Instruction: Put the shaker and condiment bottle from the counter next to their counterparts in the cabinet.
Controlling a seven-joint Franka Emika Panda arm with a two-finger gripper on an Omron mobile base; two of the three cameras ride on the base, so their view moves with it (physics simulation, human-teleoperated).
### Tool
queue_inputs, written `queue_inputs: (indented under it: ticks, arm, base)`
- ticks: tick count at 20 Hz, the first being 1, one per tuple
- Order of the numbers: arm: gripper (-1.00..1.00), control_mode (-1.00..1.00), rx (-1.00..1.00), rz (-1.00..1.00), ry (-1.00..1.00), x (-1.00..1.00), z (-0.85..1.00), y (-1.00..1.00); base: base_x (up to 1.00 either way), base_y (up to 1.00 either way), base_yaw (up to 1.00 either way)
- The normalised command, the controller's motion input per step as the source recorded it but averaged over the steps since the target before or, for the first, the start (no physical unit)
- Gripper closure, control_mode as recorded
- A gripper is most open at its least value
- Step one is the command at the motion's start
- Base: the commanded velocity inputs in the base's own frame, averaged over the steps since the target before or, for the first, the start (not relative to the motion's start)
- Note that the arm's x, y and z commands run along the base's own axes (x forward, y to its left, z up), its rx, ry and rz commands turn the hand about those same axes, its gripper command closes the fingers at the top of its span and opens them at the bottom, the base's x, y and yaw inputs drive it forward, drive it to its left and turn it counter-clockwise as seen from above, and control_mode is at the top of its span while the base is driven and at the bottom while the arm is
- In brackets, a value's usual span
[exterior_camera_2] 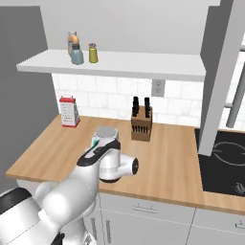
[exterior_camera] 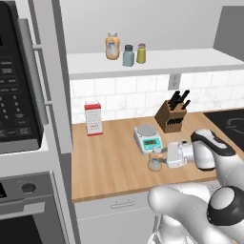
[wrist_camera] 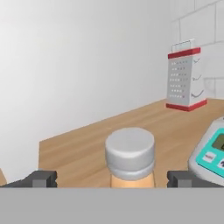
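Note:
The slim orange-tan condiment bottle with a light cap stands upright on the wooden counter, just in front of the scale. My gripper is open, level with the bottle, one fingertip on each side of it. In the hand view the bottle sits midway between the fingertips, and the gripper is not touching it. On the white cabinet shelf the olive-yellow shaker stands beside the grey-teal shaker and the wider orange bottle. The right base view shows the olive-yellow shaker and the grey-teal shaker.
A digital scale sits right behind the bottle. A knife block stands at the backsplash and a red-trimmed grater to the left. A microwave and tall panel close the left side; a cooktop lies right.

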Motion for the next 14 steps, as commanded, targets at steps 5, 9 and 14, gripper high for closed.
queue_inputs:
  ticks: [5,9,14]
  arm:
    - [-1.0,-1.0,0.0,-0.33,0.0,0.0,-0.17,-0.1]
    - [-1.0,-1.0,0.0,-0.06,0.01,0.16,0.0,0.07]
    - [-1.0,-1.0,0.0,0.0,0.05,0.08,-0.04,0.26]
  base:
    - [0.0,0.0,0.0]
    - [0.0,0.0,0.0]
    - [0.0,0.0,0.0]
